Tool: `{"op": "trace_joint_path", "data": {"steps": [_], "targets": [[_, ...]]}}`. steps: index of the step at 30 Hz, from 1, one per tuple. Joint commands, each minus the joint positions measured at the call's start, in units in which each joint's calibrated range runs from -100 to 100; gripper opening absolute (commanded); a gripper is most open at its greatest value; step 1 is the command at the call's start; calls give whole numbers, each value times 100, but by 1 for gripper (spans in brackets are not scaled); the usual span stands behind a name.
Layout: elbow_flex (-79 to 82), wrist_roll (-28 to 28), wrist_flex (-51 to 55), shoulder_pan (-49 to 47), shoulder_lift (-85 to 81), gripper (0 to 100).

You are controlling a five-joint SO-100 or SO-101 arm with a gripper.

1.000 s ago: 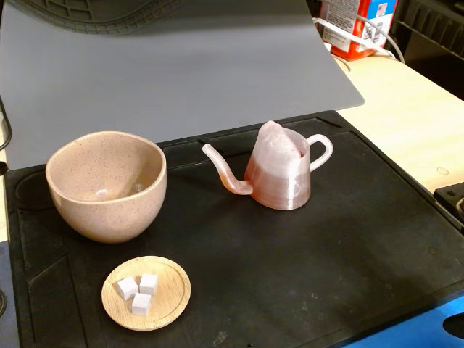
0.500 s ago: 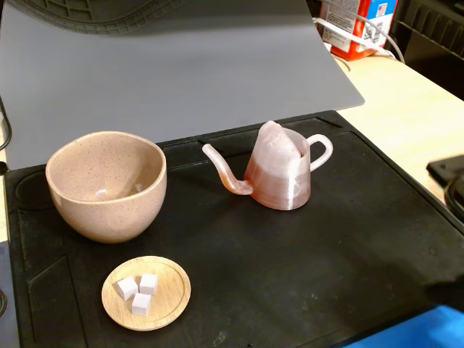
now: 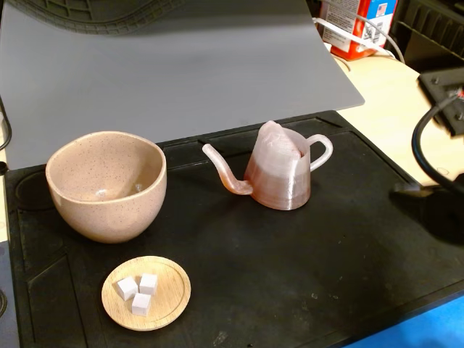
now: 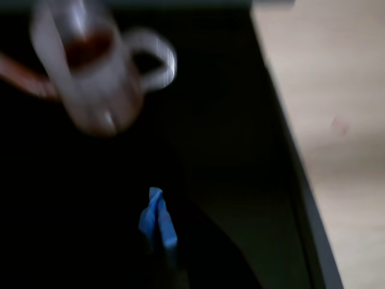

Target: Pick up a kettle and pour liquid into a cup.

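Observation:
The pale-pink ridged kettle (image 3: 279, 174) stands upright on the black mat (image 3: 290, 268). Its spout points left toward the cup and its loop handle points right. Its lower body is reddish-brown. The beige speckled cup (image 3: 107, 185) stands left of the kettle, apart from it. The wrist view is blurred. It shows the kettle (image 4: 99, 78) at upper left with its reddish-brown inside showing. My gripper (image 4: 157, 220), with blue tape at the tip, hangs over the mat below the kettle and right of it, touching nothing. Its jaws are dark against the mat.
A small wooden dish (image 3: 170, 293) with three white cubes lies in front of the cup. A grey board (image 3: 181, 72) leans behind the mat. Dark arm parts and a cable (image 3: 435, 196) sit at the right edge. Bare wooden table (image 4: 331, 120) lies right of the mat.

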Motion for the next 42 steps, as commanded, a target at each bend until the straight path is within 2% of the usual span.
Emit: {"op": "trace_joint_path", "data": {"steps": [1,3,4,8,10,12,14,16,18,20,22,27,29,31,42], "targets": [[247,30,-1049,4,10,1],[229,103,-1031,19,10,5],[174,381,-1031,-3,10,10],[138,397,-1083,-3,27,10],[-252,397,-1109,-3,735,10],[-533,439,-2207,-3,1631,10],[-551,922,-3107,-3,2458,10],[-860,922,-3332,12,2859,10],[-1522,932,-3306,-3,3303,11],[-1731,932,-3332,-11,3679,11],[-1940,1184,-3332,-11,4037,11],[-2548,1189,-3349,-19,4685,11],[-2702,1195,-4049,-64,5146,13],[-2747,1195,-4067,-315,5291,17],[-3392,1195,-4058,-270,5940,17]]}}
